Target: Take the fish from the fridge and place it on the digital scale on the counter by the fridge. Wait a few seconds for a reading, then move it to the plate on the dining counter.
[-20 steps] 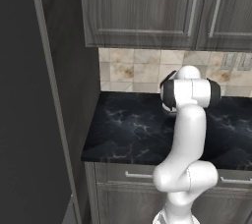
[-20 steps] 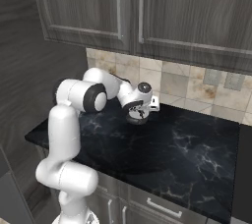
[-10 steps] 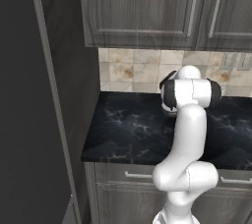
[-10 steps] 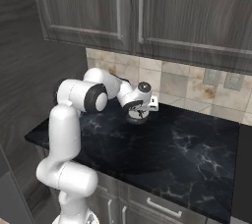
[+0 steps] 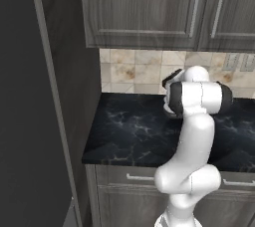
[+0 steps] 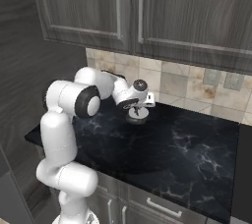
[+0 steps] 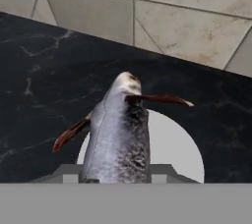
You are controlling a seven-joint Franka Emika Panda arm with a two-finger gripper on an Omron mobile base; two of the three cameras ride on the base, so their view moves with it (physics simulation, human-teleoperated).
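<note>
While hovering over digital scale (image 7: pixel 170 144), end effector (image 6: pixel 136 110) jaws narrowed, clamped on fish (image 7: pixel 118 137)

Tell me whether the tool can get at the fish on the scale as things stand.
Probably yes: the tool hangs right over the scale by the tiled wall, and the fish lies directly under the hand with nothing between them; it may already be gripped.

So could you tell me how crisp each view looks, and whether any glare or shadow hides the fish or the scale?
Hand view: the fish is sharp and evenly lit, the digital scale plain pale grey behind it, no glare. Right base view: soft, the scale shows just below the gripper. Left base view: flat light, the arm blocks that spot on the counter.
</note>
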